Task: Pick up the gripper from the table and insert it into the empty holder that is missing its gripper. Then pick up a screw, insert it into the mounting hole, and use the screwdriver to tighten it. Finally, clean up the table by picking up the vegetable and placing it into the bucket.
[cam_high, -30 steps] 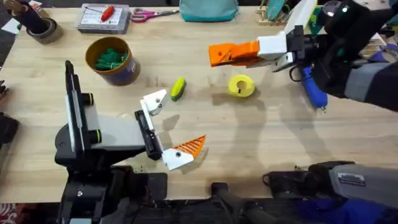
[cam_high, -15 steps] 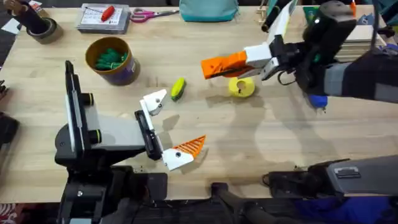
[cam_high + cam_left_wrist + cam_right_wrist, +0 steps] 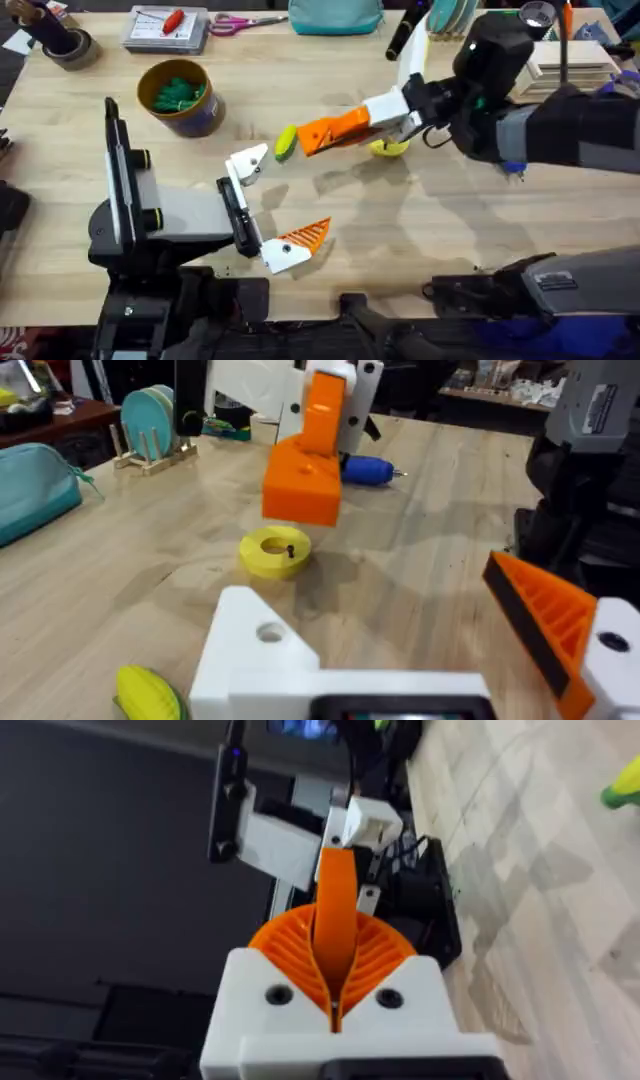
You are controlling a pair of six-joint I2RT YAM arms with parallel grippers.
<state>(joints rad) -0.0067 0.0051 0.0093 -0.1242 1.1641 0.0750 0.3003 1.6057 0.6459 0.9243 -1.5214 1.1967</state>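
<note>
My right gripper [image 3: 352, 124] is shut on the gripper [image 3: 328, 133], an orange finger held well above the table; in the right wrist view the orange strip [image 3: 337, 900] stands between the ribbed pads [image 3: 290, 955]. Its tip hangs beside the vegetable [image 3: 285, 140], a yellow-green corn cob [image 3: 145, 690]. My left gripper [image 3: 275, 200] is open above the table: the empty white holder [image 3: 247, 160] [image 3: 260, 650] faces the held piece, and the other mount carries an orange finger [image 3: 300, 238] [image 3: 545, 615]. The blue screwdriver [image 3: 512, 165] [image 3: 365, 468] lies mostly under the right arm. The bucket [image 3: 190, 118] stands far left.
A yellow ring disc [image 3: 388, 148] [image 3: 275, 550] lies under the right gripper. Green pieces fill the bucket. Along the back edge are a tape roll [image 3: 62, 45], a box with a red-handled tool [image 3: 165, 28], pink scissors [image 3: 240, 22] and a teal pouch [image 3: 335, 15].
The right arm has swung left and nearer with the orange gripper, from behind the yellow disc to over it, next to the corn. The left arm has not moved.
</note>
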